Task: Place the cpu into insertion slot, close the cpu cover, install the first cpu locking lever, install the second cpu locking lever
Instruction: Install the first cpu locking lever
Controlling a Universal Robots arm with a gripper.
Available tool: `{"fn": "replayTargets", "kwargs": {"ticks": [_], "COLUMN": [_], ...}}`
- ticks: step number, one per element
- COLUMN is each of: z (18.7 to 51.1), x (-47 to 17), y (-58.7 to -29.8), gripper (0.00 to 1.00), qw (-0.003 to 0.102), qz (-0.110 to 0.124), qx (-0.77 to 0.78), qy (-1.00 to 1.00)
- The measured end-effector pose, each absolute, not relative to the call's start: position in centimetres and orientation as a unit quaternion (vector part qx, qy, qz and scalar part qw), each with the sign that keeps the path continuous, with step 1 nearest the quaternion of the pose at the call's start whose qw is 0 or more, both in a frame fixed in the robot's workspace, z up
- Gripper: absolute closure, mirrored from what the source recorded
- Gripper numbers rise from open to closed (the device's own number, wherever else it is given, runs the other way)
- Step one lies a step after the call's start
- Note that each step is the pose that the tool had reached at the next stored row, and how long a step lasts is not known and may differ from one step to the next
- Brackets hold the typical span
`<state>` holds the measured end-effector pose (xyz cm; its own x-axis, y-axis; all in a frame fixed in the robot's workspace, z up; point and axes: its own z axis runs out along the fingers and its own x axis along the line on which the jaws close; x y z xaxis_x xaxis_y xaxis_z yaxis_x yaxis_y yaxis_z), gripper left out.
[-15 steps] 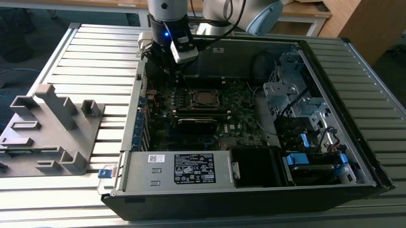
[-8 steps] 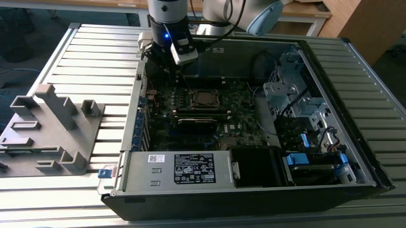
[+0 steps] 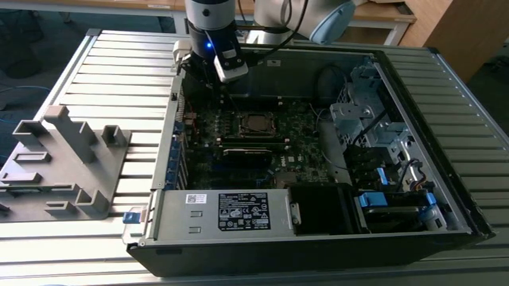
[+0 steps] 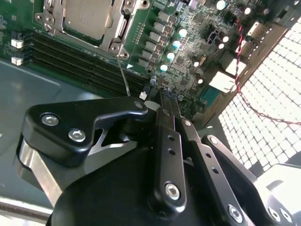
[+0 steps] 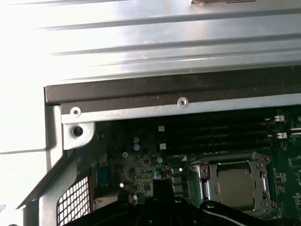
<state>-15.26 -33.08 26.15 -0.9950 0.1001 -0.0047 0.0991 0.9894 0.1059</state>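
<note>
The cpu [image 3: 256,123] lies flat in the insertion slot [image 5: 200,176] on the green motherboard [image 3: 302,143] inside the open computer case. Its grey top [image 4: 87,19] shows through the window of the silvery cpu cover [image 4: 118,29], which lies down over it; both also appear in the first wrist view, cpu [image 5: 233,183] and cover [image 5: 257,162]. A thin wire locking lever [image 4: 124,75] sticks out from the socket's corner toward my fingertips [image 4: 149,100]. My gripper [image 3: 229,89] hangs above the board beside the socket, toward the exterior view's left, with its black fingers together and nothing between them.
Long black memory slots [image 4: 70,59] run beside the socket. The case wall [image 5: 188,89] and rear grille [image 4: 268,94] stand close to the gripper. A black card [image 3: 247,156], drive bays [image 3: 382,137] and a power supply [image 3: 230,211] fill the case. A grey fixture [image 3: 64,161] sits on the table.
</note>
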Motion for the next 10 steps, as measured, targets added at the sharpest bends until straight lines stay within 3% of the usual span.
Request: {"fn": "replayTargets", "kwargs": {"ticks": [5, 10], "z": [25.93, 25.92], "x": [-15.21, -14.55], "y": [-33.08, -33.09], "gripper": [0.89, 0.89], "qw": [0.004, 0.002], "qz": [0.068, 0.068], "qx": [0.05, 0.05], "qy": [0.996, 0.996]}}
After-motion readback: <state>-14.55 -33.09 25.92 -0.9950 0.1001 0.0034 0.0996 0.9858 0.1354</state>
